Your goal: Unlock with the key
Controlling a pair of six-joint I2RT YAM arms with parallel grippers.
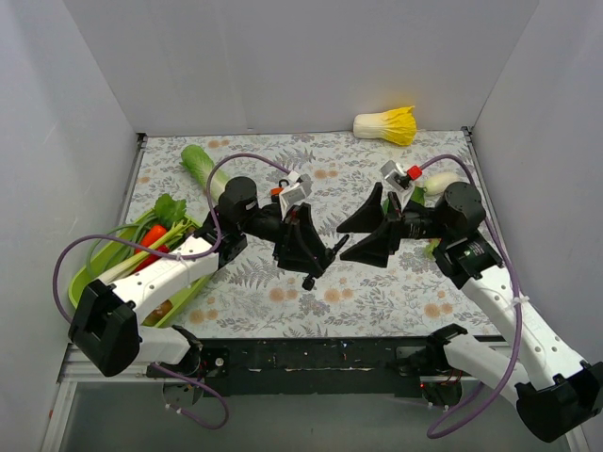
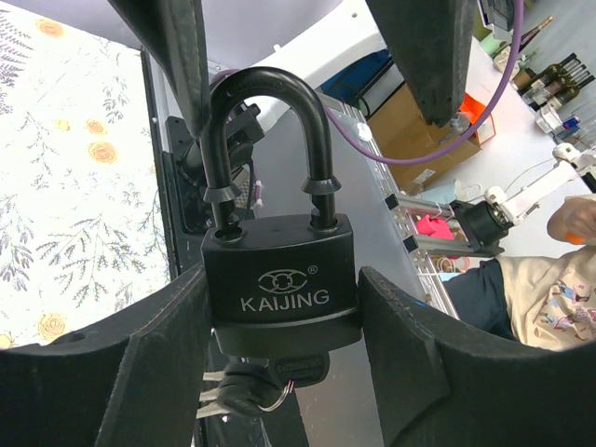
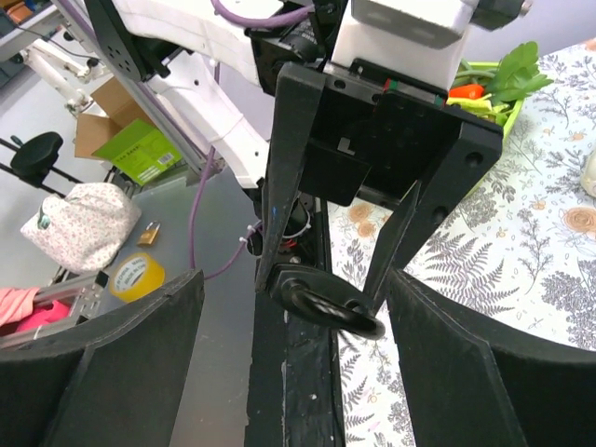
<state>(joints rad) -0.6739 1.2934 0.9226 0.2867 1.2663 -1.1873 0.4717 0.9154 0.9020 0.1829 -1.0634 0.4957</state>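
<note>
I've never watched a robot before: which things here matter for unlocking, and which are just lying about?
For the job: padlock, held in the left gripper; key at its underside; open right gripper.
Just lying about: cabbage, long green vegetable, tray of vegetables.

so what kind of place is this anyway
Most likely a robotics lab test cell, not a home. White panel walls box in a table with a floral cover, plastic-looking vegetables such as a cabbage serve as props, and the wrist views show cardboard boxes and a tape roll beyond it.
</note>
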